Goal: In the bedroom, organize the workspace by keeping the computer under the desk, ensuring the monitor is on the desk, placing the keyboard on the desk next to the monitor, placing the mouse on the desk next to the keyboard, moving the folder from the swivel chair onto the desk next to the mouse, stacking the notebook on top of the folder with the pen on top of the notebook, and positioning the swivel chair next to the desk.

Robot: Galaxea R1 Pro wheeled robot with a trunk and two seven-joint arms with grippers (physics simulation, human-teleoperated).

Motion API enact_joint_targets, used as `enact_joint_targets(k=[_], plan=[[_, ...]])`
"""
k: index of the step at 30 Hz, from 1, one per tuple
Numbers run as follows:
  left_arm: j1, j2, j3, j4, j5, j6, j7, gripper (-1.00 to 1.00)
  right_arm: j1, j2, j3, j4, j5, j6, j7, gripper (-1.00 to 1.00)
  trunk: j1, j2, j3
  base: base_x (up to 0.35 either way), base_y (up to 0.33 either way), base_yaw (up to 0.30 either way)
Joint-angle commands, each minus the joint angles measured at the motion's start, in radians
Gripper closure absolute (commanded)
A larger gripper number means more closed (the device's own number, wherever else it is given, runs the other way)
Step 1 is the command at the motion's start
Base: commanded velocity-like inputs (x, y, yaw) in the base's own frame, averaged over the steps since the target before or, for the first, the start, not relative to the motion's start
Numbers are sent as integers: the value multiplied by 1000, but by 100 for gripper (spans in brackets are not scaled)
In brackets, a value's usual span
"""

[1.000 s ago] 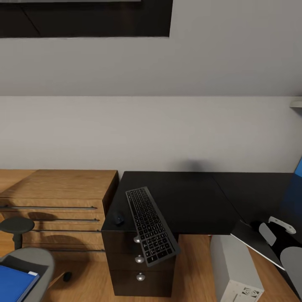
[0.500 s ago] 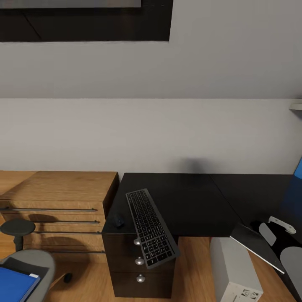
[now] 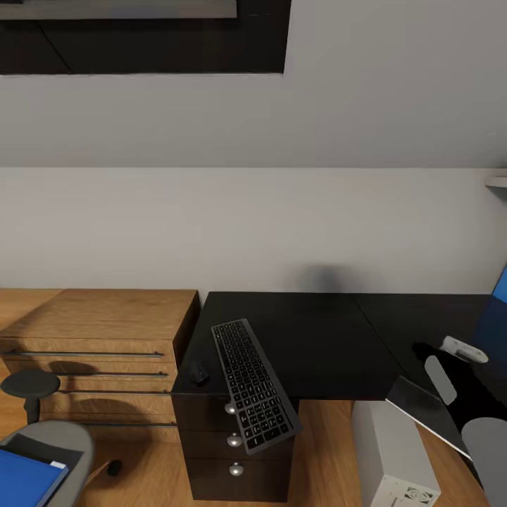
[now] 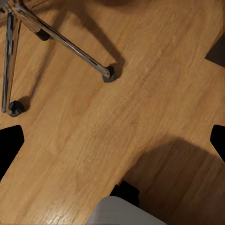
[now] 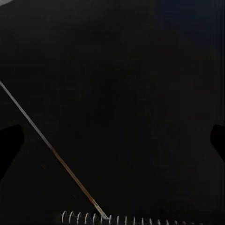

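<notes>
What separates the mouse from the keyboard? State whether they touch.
Apart. The head view shows bare black desk top between the mouse and the keyboard.

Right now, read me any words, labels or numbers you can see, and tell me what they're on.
Nothing is legible.
Keyboard: the key legends are pale specks, too small to read.
Computer: a patterned patch low on its face, too blurred to tell whether it is text.

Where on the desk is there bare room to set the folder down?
The desk is bare across its middle, from the keyboard rightward to the seam and on toward the right arm. The front left corner is crowded: the mouse sits there and the keyboard beside it overhangs the front edge. The folder lies on the swivel chair.
</notes>
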Motion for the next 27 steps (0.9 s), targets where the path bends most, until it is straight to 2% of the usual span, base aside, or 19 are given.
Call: enact_joint_targets(k=[1, 2, 4, 5, 6, 9, 10, 15, 18, 19, 24, 27], plan=[[-1, 1, -4, 0, 1, -8, 5, -100, 39, 11, 1, -84, -9, 21, -46, -100, 0, -1, -1, 0, 0, 0], [-1, 1, -4, 1, -2, -8, 5, -100, 60, 18, 1, -127, -10, 30, -66, -100, 0, -1, -1, 0, 0, 0], [-1, 0, -4, 8, -13, -8, 5, -100, 186, 69, 1, -375, -13, 96, -150, -100, 0, -1, -1, 0, 0, 0], [-1, 0, -4, 8, -14, -9, 5, -100, 203, 79, 1, -410, -13, 108, -157, -100, 0, -1, -1, 0, 0, 0], [-1, 0, -4, 9, -15, -9, 5, -100, 231, 102, 1, -471, -12, 131, -168, -100, 0, -1, -1, 0, 0, 0], [-1, 0, -4, 10, -16, -9, 5, -100, 271, 145, 1, -560, -10, 164, -179, -100, 0, -1, -1, 0, 0, 0], [-1, 0, -4, 10, -18, -10, 5, -100, 299, 178, 1, -609, -10, 182, -185, -100, 0, -1, -1, 0, 0, 0], [-1, 0, -5, 10, -18, -10, 5, -100, 311, 197, 3, -631, -10, 188, -187, -100, 0, -1, -1, 0, 0, 0], [-1, 0, -5, 10, -18, -10, 5, -100, 314, 217, 3, -640, -11, 191, -187, -100, 0, -1, -1, 0, 0, 0], [-1, 0, -5, 10, -18, -10, 5, -100, 315, 232, 3, -651, -13, 193, -187, -100, 0, -1, -1, 0, 0, 0], [-1, 0, -6, 10, -19, -10, 5, -100, 321, 251, 3, -665, -10, 193, -188, -100, 0, -1, -1, -16, 4, 0], [-1, 0, -6, 10, -17, -10, 4, -100, 323, 252, 3, -659, -11, 190, -188, -100, 0, -1, -1, -181, 116, 0]])
